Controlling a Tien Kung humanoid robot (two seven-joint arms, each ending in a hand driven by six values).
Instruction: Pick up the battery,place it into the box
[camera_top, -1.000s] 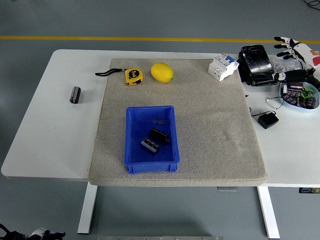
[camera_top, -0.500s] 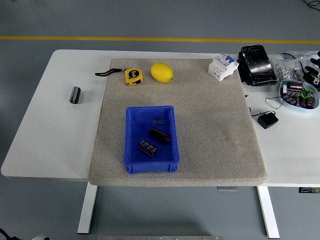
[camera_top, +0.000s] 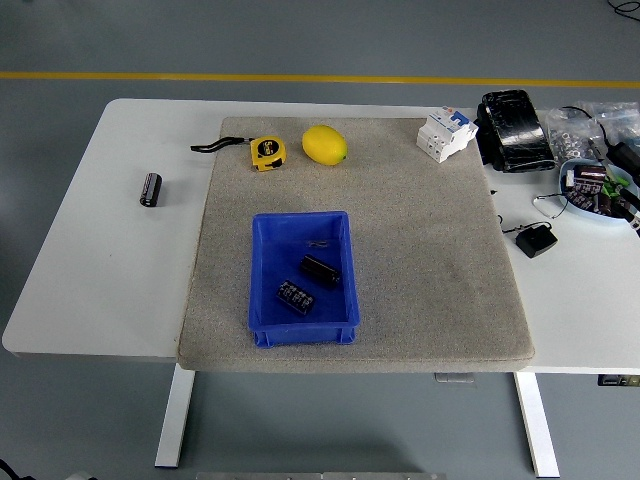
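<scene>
A black cylindrical battery (camera_top: 150, 189) lies on the white table (camera_top: 100, 270) at the left, off the mat. The blue box (camera_top: 262, 268) sits on the grey mat (camera_top: 420, 250) near its front. Two dark batteries lie inside the box, one (camera_top: 321, 270) near the middle and one (camera_top: 296, 296) toward the front. A pale blue dish (camera_top: 575, 204) at the far right holds several more batteries. The fingertips of my right hand show at the right edge of the picture.
A yellow tape measure (camera_top: 266, 152) and a lemon (camera_top: 324, 145) lie at the back of the mat. A white circuit breaker (camera_top: 445, 133), a black wrapped block (camera_top: 512, 130), bags of small parts (camera_top: 572, 126) and a black adapter (camera_top: 537, 241) crowd the right side.
The hand seen over the right-hand clutter has moved toward the front right, its fingertips still in the picture. The front battery in the box has settled slightly toward the front left.
</scene>
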